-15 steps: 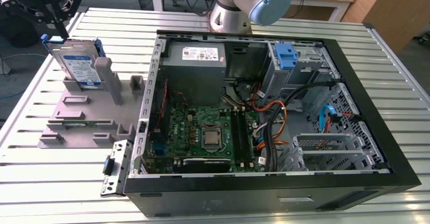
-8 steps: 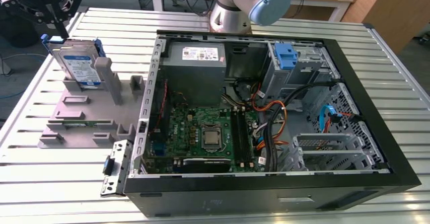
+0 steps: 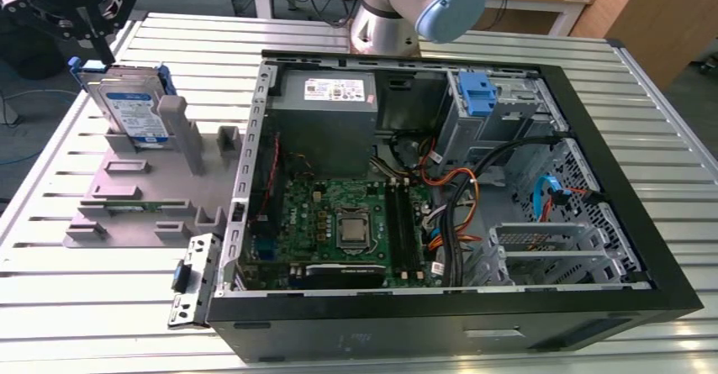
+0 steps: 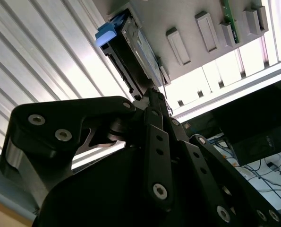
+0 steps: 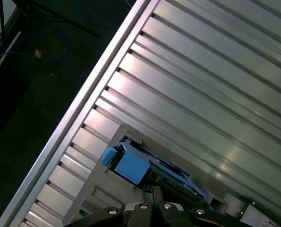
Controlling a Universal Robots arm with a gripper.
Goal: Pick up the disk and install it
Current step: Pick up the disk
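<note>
Partly cropped, the gripper [image 3: 99, 48] hangs above the upright disk [image 3: 129, 109].

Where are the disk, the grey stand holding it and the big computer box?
disk [image 3: 130, 112], exterior view, on its white-and-blue label.
grey stand [image 3: 157, 182], exterior view, on a bare part of its flat base.
computer box [image 3: 449, 330], exterior view, on its black near wall.
</note>
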